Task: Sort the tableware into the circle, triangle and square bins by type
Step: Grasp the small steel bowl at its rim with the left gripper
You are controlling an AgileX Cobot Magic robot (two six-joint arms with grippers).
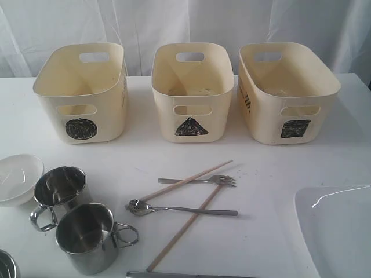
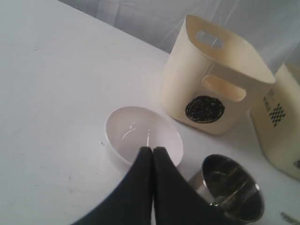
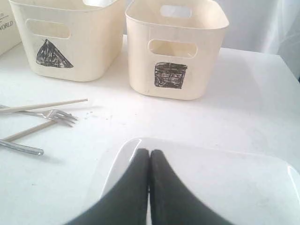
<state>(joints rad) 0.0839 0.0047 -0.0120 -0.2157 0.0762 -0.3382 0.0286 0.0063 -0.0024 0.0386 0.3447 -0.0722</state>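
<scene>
Three cream bins stand in a row at the back: the circle bin (image 1: 81, 92), the triangle bin (image 1: 192, 91) and the square bin (image 1: 288, 92). In front lie two steel mugs (image 1: 58, 191) (image 1: 88, 236), a small white bowl (image 1: 18, 178), a fork (image 1: 200, 181), a spoon (image 1: 174, 208), two chopsticks (image 1: 185, 223) and a large white plate (image 1: 339, 229). My left gripper (image 2: 153, 149) is shut and empty in front of the bowl (image 2: 140, 136), beside a mug (image 2: 232, 194). My right gripper (image 3: 149, 152) is shut and empty over the plate (image 3: 220, 178). Neither gripper shows in the exterior view.
A steel rim (image 1: 6, 265) pokes in at the front left corner and a flat metal strip (image 1: 179, 274) lies along the front edge. White curtains hang behind the bins. The table's right edge runs past the square bin (image 3: 174, 47).
</scene>
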